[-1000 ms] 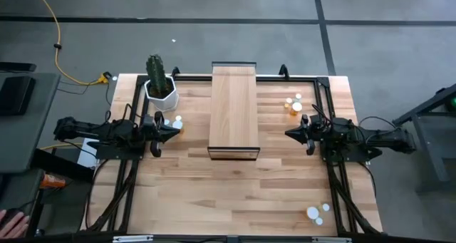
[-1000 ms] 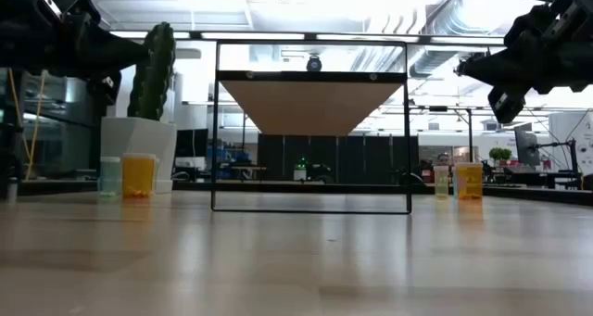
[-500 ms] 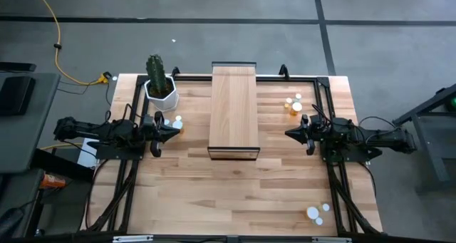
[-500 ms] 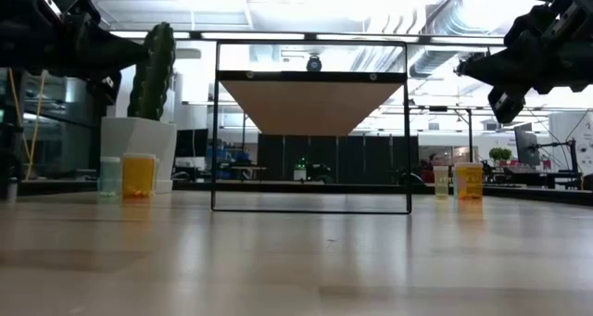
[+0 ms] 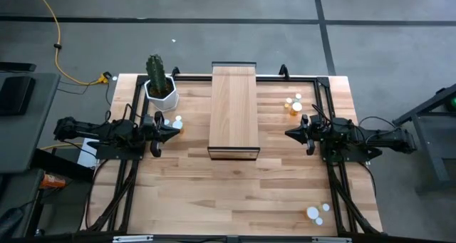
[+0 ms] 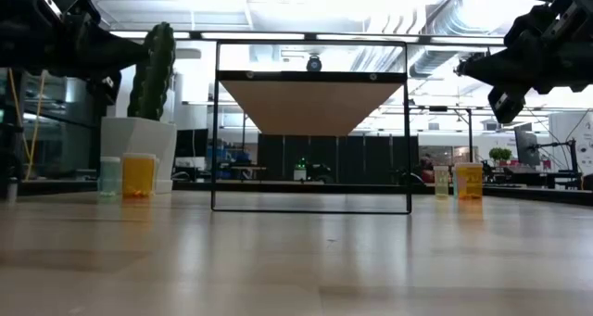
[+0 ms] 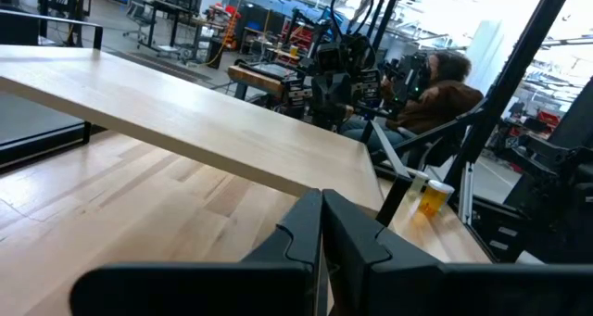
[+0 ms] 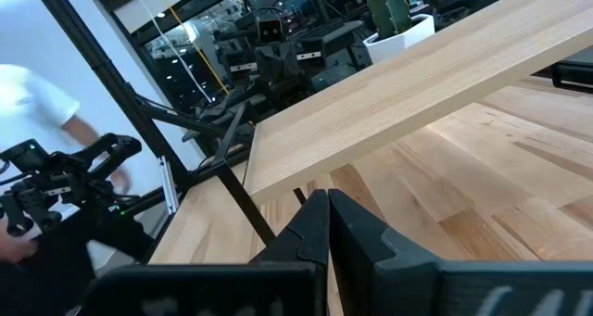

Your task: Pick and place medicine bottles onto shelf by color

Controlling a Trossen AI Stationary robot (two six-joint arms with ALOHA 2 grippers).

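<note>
High view: my left gripper (image 5: 177, 127) and right gripper (image 5: 288, 134) hover either side of the shelf (image 5: 234, 107), both pinched together, empty

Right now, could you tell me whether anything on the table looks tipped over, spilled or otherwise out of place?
Nothing stands out. The medicine bottles stand upright in small groups, the shelf sits square and bare, and the cactus pot is upright. Both arms wait beside the shelf, jaws shut.

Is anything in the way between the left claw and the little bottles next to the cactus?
Nothing visible blocks it. The shut left gripper hangs right beside the medicine bottles; the cactus pot stands beyond them, not between.
</note>
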